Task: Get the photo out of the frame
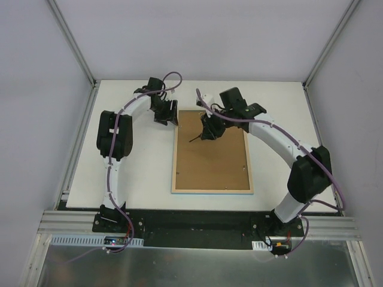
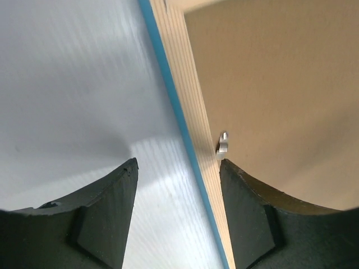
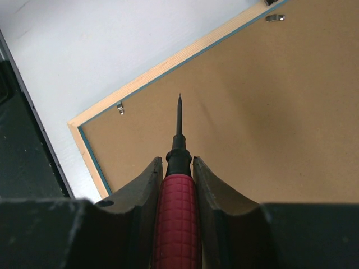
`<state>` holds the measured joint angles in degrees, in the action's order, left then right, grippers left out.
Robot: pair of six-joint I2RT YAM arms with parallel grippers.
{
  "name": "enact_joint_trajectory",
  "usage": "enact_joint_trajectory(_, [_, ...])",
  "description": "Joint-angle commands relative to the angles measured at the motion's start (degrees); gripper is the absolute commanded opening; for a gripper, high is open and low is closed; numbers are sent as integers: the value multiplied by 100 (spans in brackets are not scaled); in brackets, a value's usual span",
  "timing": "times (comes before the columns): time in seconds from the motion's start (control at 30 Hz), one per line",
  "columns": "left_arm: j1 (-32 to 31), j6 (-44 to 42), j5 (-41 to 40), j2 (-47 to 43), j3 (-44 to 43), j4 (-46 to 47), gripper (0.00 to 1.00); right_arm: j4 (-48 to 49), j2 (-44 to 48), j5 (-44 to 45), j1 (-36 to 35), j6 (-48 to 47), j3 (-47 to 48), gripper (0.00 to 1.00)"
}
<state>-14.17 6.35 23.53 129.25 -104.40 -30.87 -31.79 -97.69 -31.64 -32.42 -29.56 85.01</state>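
Note:
The frame (image 1: 175, 161) lies face down on the table, pale wood edges up, with the plain brown backing board (image 1: 212, 158) filling it. The photo is hidden under the board. My left gripper (image 1: 167, 116) is open and empty at the frame's far left corner; in the left wrist view (image 2: 179, 165) its jaws straddle the frame's blue and wood edge (image 2: 185, 78), beside a metal clip (image 2: 222, 143). My right gripper (image 1: 206, 133) is shut on a red-handled pointed tool (image 3: 176, 213), held over the backing board (image 3: 252, 112) with its tip over the board's left part.
The white table (image 1: 137, 167) is enclosed by pale walls with metal posts at the left and right. Two more metal clips (image 3: 120, 107) (image 3: 275, 18) sit on the board's edge. The black base rail (image 1: 197, 221) runs along the near edge.

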Motion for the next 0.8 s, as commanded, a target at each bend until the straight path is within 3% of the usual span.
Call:
enact_joint_trajectory(0.0, [-24,-353,64,-892,726,-173,58,752,768,140,-325,-568,-827,1])
enact_joint_trajectory(0.27, [-147,-459,55,-1174,1615,-173,54,1430,814,474,-914,-797,-1479,1])
enact_joint_trajectory(0.5, [-270,-415,135,-1183,1677,-165,49,1395,347,711,-1196,-964,-1286,1])
enact_joint_trajectory(0.77, [-376,-424,362,-1078,1519,-165,53,1185,391,721,-1231,-1227,-1250,1])
